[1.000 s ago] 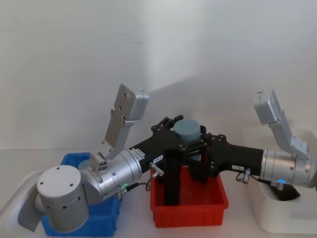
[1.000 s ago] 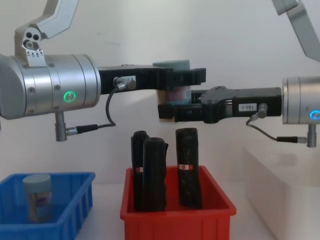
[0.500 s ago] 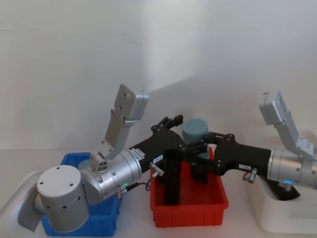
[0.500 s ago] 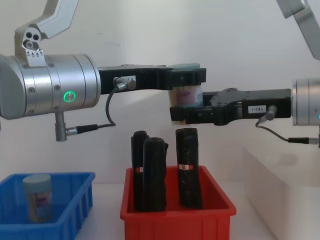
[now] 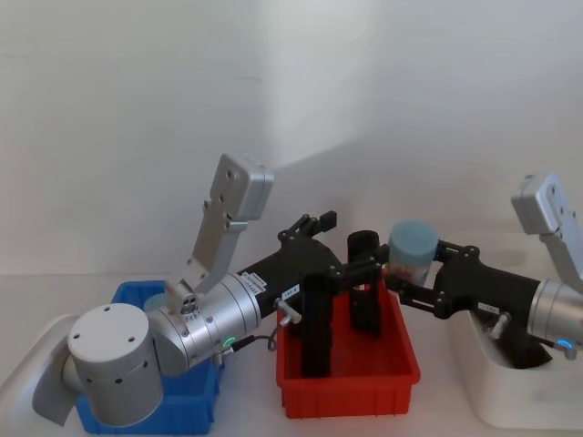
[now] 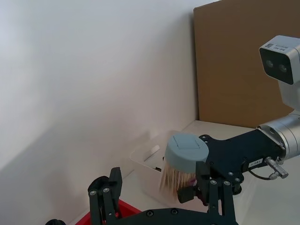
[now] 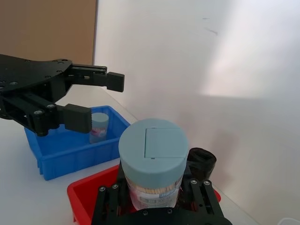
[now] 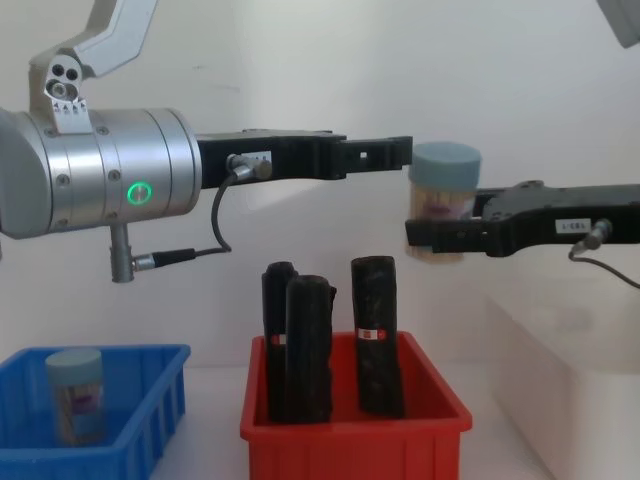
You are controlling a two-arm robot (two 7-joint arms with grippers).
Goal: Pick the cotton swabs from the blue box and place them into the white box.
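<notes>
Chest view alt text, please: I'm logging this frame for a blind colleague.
The right gripper holds a tub of cotton swabs in the air above the red bin of black cylinders. The left gripper hangs beside it, jaws open. Another tub stands in the blue box.

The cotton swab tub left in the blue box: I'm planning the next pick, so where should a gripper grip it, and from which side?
The remaining cotton swab tub stands upright in the blue box, which is open on top. Its lid rises just above the rim, so coming straight down and closing on the round sides below the lid looks best. The left gripper is open and nearer.
</notes>
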